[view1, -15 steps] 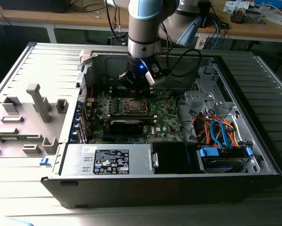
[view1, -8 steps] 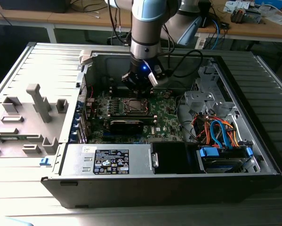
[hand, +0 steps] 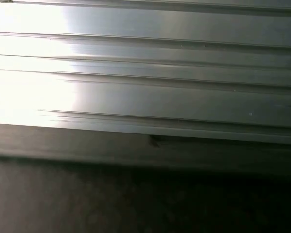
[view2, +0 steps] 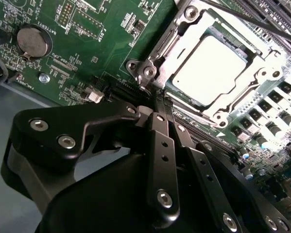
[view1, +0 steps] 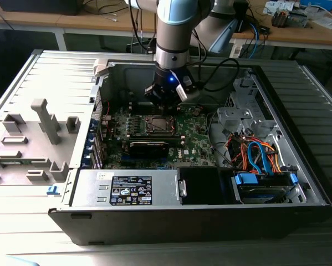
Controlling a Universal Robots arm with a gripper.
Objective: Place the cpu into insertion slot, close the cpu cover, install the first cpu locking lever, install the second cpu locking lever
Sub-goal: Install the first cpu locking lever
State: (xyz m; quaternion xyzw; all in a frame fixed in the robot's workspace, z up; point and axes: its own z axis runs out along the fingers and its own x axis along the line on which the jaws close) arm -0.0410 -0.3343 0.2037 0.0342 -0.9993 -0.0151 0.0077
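Since the cpu (view2: 209,69) already lies flat in the socket with the cpu cover (view2: 181,36) folded down around its edges, I judge the first two steps done. My gripper (view2: 157,99), fingers pressed together and holding nothing, sits at the socket's corner by a locking lever (view2: 161,48); I cannot tell whether either lever is latched.
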